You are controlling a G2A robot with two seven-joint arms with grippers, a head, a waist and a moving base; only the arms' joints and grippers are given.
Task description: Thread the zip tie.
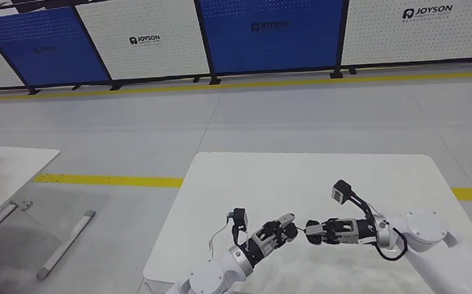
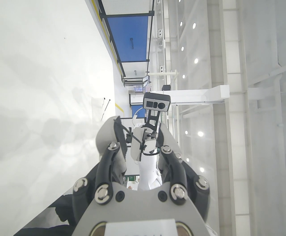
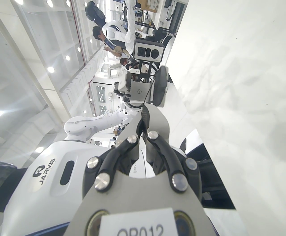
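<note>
Table (image 1: 318, 175), 6 o'clock edge: the two arms meet tip to tip. Left gripper (image 1: 287, 226): fingers spread wide, gripping nothing. Zip tie (image 3: 148, 95): thin black strand running into the left's open span. Right gripper (image 1: 312, 230), at 3 o'clock of the left: clenched on the tie.

Left end effector (image 2: 137, 127) open, right end effector (image 3: 144, 111) closed

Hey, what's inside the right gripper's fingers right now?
A thin black zip tie sticks out of the shut right gripper, running toward the open left gripper. The pinched stretch itself is covered by the grip.
</note>
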